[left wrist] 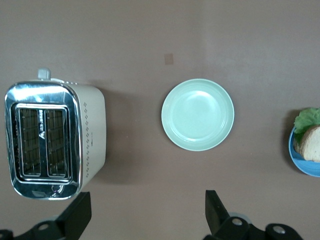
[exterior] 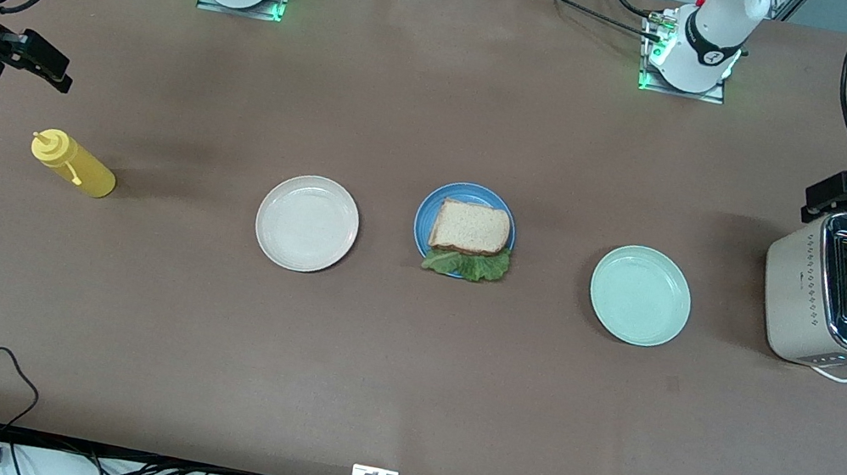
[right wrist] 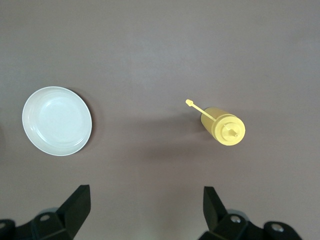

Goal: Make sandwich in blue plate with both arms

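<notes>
The sandwich (exterior: 471, 227) lies on the blue plate (exterior: 423, 216) at the middle of the table, a light brown bread slice on top. Its green lettuce (exterior: 468, 264) sticks out over the rim on the side nearer the front camera. In the left wrist view only an edge of the blue plate (left wrist: 300, 162), bread (left wrist: 311, 142) and lettuce (left wrist: 307, 119) shows. My left gripper (exterior: 822, 197) (left wrist: 148, 205) hangs open and empty above the table next to the toaster. My right gripper (exterior: 44, 62) (right wrist: 147, 200) hangs open and empty over the table near the yellow bottle.
A cream-white plate (exterior: 307, 222) (right wrist: 57, 120) sits beside the blue plate toward the right arm's end, with a yellow squeeze bottle (exterior: 72, 164) (right wrist: 225, 127) standing farther out. A mint-green plate (exterior: 640, 295) (left wrist: 198, 114) and a cream toaster (exterior: 840, 294) (left wrist: 55, 140) stand toward the left arm's end.
</notes>
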Robot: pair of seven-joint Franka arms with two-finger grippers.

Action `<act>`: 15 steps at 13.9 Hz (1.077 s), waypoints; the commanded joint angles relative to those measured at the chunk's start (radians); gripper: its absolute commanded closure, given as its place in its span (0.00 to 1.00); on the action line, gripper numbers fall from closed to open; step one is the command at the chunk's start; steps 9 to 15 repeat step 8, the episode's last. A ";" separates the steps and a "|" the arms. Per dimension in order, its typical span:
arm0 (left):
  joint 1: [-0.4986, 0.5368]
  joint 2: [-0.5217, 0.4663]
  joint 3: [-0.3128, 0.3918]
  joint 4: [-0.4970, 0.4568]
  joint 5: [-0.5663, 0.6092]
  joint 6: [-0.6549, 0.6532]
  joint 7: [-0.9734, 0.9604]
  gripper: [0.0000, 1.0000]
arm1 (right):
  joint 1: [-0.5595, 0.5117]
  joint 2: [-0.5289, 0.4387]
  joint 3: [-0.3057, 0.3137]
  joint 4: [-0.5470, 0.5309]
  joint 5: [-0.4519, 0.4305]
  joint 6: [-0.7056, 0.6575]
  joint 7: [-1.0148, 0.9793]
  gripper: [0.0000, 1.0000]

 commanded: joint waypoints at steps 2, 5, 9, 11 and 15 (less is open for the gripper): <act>0.016 -0.130 -0.012 -0.153 0.012 0.048 0.005 0.00 | 0.010 -0.005 -0.008 -0.001 -0.015 -0.010 0.028 0.00; 0.016 -0.136 -0.012 -0.150 0.012 0.014 0.008 0.00 | 0.010 -0.003 -0.008 -0.001 -0.015 -0.008 0.028 0.00; 0.018 -0.136 -0.011 -0.149 0.012 0.005 0.009 0.00 | 0.010 -0.003 -0.008 -0.001 -0.015 -0.008 0.028 0.00; 0.018 -0.136 -0.011 -0.149 0.012 0.005 0.009 0.00 | 0.010 -0.003 -0.008 -0.001 -0.015 -0.008 0.028 0.00; 0.018 -0.136 -0.011 -0.149 0.012 0.005 0.009 0.00 | 0.010 -0.003 -0.008 -0.001 -0.015 -0.008 0.028 0.00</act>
